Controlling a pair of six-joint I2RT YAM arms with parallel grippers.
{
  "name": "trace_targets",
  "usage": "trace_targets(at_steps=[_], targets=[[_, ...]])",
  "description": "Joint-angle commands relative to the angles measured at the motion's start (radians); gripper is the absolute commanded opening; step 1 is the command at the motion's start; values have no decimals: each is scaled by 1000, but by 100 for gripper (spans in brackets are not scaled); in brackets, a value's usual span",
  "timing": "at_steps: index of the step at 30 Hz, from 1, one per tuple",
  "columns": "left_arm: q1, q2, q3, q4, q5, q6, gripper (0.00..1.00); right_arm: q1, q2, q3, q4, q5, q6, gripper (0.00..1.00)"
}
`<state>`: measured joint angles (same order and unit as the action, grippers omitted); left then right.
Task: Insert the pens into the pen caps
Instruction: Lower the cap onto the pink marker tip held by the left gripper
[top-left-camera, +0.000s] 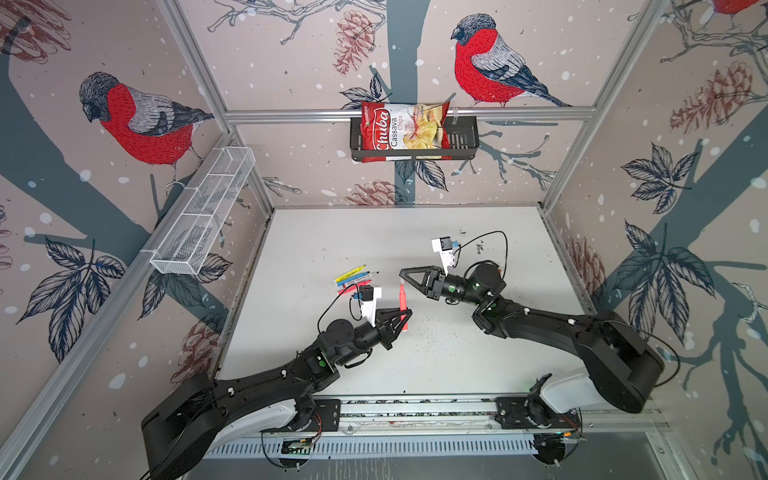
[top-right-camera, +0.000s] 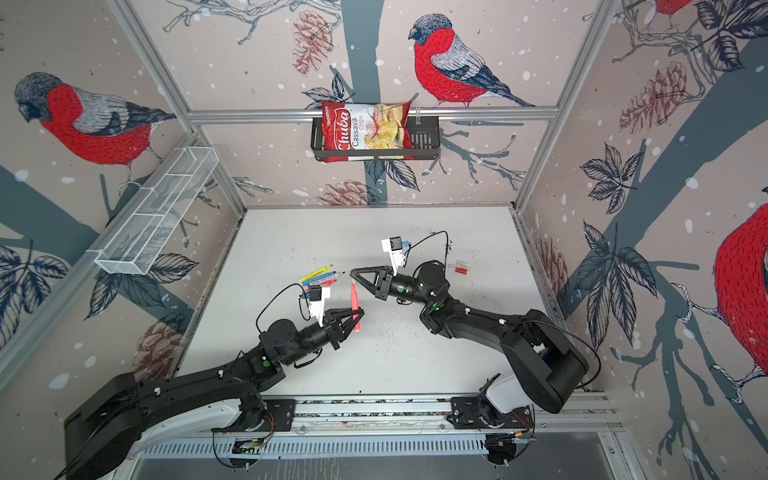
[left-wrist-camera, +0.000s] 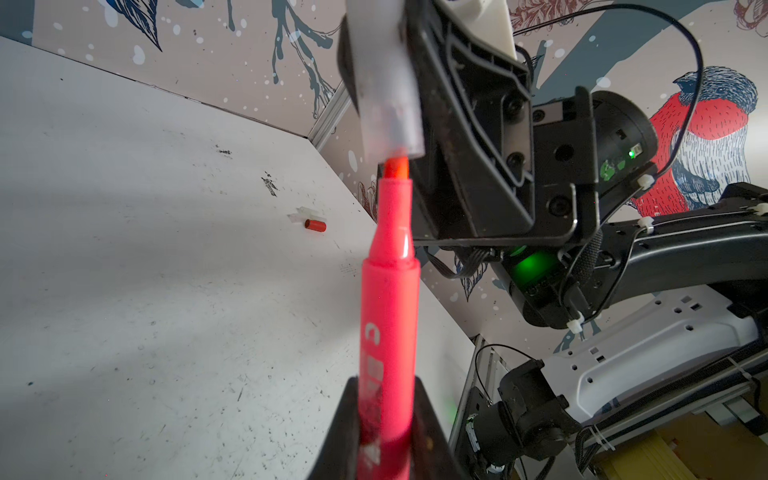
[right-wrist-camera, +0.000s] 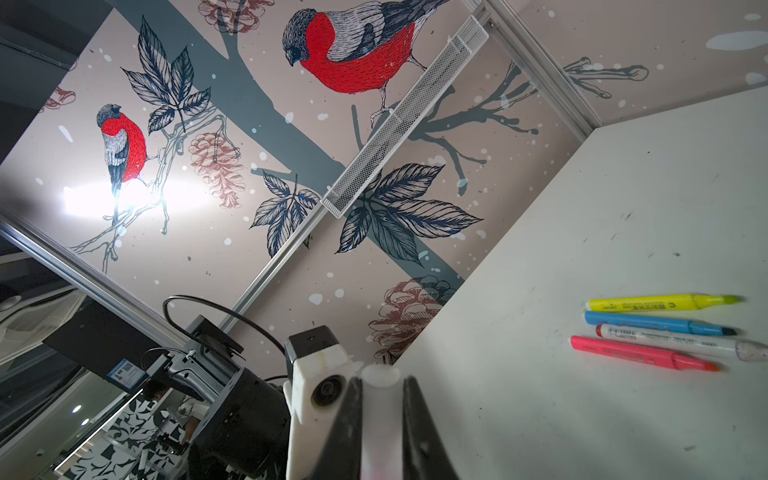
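Pink pen (left-wrist-camera: 388, 311) in left hand (top-left-camera: 406, 314) meets cap (left-wrist-camera: 388, 95) pinched by right hand (top-left-camera: 402, 273) over table (top-left-camera: 457, 353).

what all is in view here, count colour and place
held pen: 1, neon pink, in left hand, tip at mouth of held cap
held cap: 1, clear, in right hand
loose pens: 4, yellow, blue, white, pink, side by side on table
red cap: 1, red, table's right side
clear caps: count unclear, clear, beside red cap
chips bag: 1, red-white, in black basket
black basket: 1, black, back wall
mesh basket: 1, white, left wall
table: 1, white
arms: 2, black, front rail
left hand: 1, black, shut on held pen
right hand: 1, black, shut on held cap
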<state>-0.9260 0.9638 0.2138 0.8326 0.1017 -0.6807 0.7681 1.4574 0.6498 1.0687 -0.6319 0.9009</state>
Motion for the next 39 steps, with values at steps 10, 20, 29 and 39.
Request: trace_targets(at_steps=[10, 20, 29, 39], targets=[[0, -17, 22, 66, -6, -12, 0, 23, -1, -30, 87, 0, 15, 15], [0, -66, 36, 60, -24, -24, 0, 34, -11, -73, 140, -6, 13, 15], [0, -126, 60, 33, -8, -21, 0, 36, -17, -79, 150, -45, -3, 16], [0, -113, 52, 26, 4, -10, 0, 56, -68, -50, 23, -71, -80, 28]])
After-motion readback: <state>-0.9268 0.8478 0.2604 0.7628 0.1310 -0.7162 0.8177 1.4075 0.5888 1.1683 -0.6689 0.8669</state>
